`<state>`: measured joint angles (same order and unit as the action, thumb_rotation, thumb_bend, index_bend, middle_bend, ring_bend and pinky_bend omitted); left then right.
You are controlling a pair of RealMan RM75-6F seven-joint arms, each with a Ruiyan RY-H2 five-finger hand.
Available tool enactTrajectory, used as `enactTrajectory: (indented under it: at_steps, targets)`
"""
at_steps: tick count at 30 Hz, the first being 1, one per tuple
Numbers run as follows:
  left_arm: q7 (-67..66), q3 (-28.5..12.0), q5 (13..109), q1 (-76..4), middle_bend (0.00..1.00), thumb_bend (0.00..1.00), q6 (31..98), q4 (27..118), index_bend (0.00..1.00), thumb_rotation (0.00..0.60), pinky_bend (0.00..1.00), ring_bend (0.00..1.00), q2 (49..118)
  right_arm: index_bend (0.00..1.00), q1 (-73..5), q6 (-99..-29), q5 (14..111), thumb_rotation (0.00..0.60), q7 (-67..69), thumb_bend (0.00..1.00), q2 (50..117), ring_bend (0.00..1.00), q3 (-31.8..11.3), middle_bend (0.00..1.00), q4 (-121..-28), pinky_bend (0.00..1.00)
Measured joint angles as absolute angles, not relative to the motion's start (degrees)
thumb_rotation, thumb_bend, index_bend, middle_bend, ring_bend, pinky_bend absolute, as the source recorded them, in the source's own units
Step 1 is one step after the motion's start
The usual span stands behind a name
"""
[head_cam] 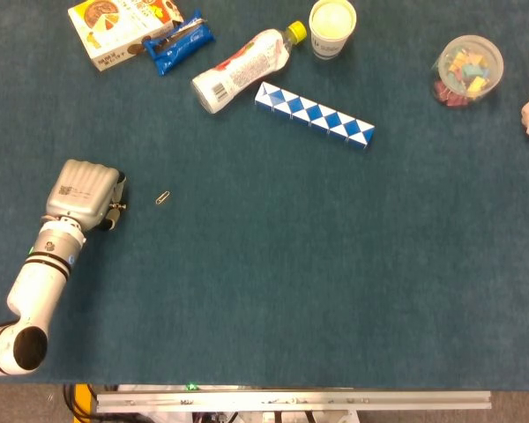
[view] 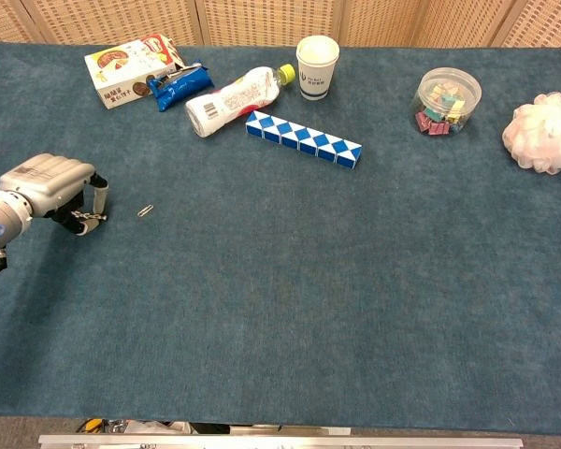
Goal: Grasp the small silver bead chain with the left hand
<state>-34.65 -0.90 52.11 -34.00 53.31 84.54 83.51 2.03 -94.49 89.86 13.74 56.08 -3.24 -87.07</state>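
My left hand (head_cam: 84, 189) (view: 47, 182) hovers low over the blue cloth at the left, knuckles up and fingers curled downward. A short string of silver beads, the small silver bead chain (view: 91, 217) (head_cam: 114, 209), shows just under its fingertips, pinched between thumb and fingers. Most of the chain is hidden by the hand. A small silver paper clip (head_cam: 162, 197) (view: 145, 210) lies on the cloth a little to the right of the hand, apart from it. My right hand shows in neither view.
Along the far edge lie a snack box (head_cam: 123, 26), a blue wrapper (head_cam: 181, 42), a lying bottle (head_cam: 241, 69), a paper cup (head_cam: 332, 26), a blue-white block snake (head_cam: 314, 115), a tub of clips (head_cam: 467, 70) and a pink puff (view: 545, 133).
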Motion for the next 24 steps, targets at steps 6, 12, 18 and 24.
enactTrajectory:
  at_steps: [6, 12, 18, 24]
  targets:
    - [-34.25, -0.82, 51.43, -34.20, 1.00, 0.32, 53.21, 84.16, 0.53, 0.600, 1.00, 1.00, 83.82, 0.52, 2.16, -94.63, 89.82, 0.600, 13.94, 0.33, 56.09, 0.44, -3.29, 0.54, -87.01, 0.49]
    - [-33.91, -0.83, 50.82, -34.40, 1.00, 0.33, 53.19, 84.20, 0.55, 0.600, 1.00, 1.00, 83.81, 0.52, 2.23, -94.61, 89.74, 0.600, 14.12, 0.33, 56.11, 0.44, -3.34, 0.54, -86.88, 0.49]
    - [-33.07, -1.01, 50.34, -34.61, 1.00, 0.33, 52.91, 84.56, 0.56, 0.600, 1.00, 1.00, 83.58, 0.52, 2.26, -94.54, 89.65, 0.600, 14.30, 0.33, 56.17, 0.45, -3.39, 0.54, -86.74, 0.49]
    - [-30.84, -1.33, 50.79, -34.64, 1.00, 0.36, 52.45, 84.69, 0.58, 0.600, 1.00, 1.00, 83.20, 0.52, 2.36, -94.65, 89.52, 0.600, 14.46, 0.33, 56.23, 0.45, -3.48, 0.54, -86.63, 0.49]
